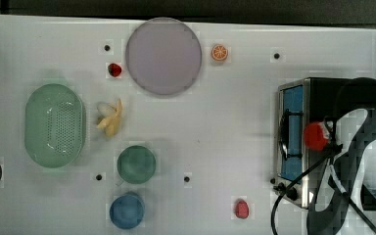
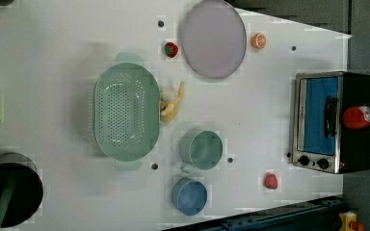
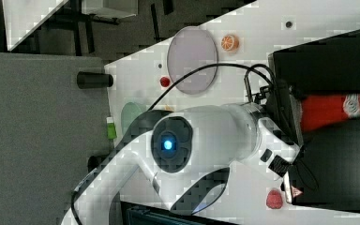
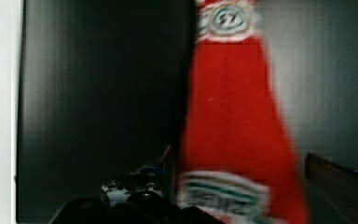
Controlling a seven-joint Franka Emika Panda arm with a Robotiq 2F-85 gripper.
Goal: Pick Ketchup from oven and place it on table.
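Observation:
The ketchup [image 1: 316,136] [image 2: 359,117] [image 3: 328,112] is a red bottle with a white label. It stands on the black top of the oven [image 1: 293,103] [image 2: 318,115] [image 3: 328,51], at the top view's right end of the white table [image 1: 215,122]. My gripper [image 1: 330,139] [image 3: 288,110] has reached it from the top view's right. In the wrist view the ketchup [image 4: 235,102] sits between the open gripper [image 4: 240,163], one dark finger [image 4: 335,172] on each side. The oven's blue glass door is closed.
On the table lie a purple plate [image 1: 163,55], an orange half [image 1: 219,52], a strawberry [image 1: 114,69], a green colander [image 1: 55,125], a banana [image 1: 110,119], a green cup [image 1: 136,164], a blue cup [image 1: 126,210] and a red-pink fruit [image 1: 241,209]. Black cables [image 1: 293,191] hang by the oven.

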